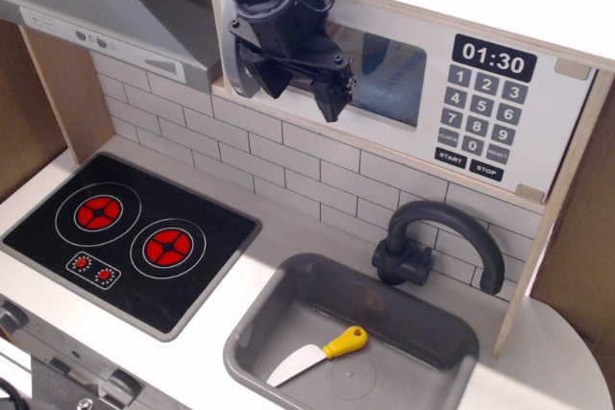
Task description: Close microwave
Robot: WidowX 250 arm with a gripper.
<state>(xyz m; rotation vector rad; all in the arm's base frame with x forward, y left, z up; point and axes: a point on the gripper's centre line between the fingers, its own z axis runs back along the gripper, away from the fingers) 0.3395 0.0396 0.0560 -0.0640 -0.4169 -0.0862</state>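
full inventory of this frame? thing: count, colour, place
microwave: 1, white door, black clock, grey keypad; upper right, door looks shut
range hood: 1, grey; upper left
stove: 1, black, two red burners; counter left
sink: 1, grey; counter front centre
knife: 1, yellow handle; in sink
faucet: 1, dark grey; behind sink
gripper: 1, black, open; at microwave door's left part

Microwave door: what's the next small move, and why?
Probably a short final push inward, then back off. The white wooden toy microwave door looks nearly flush with its keypad panel, and the black gripper, fingers apart and holding nothing, sits against the door's left side. Whether the door is fully seated can't be told from this view, so a small press seems the safe choice.
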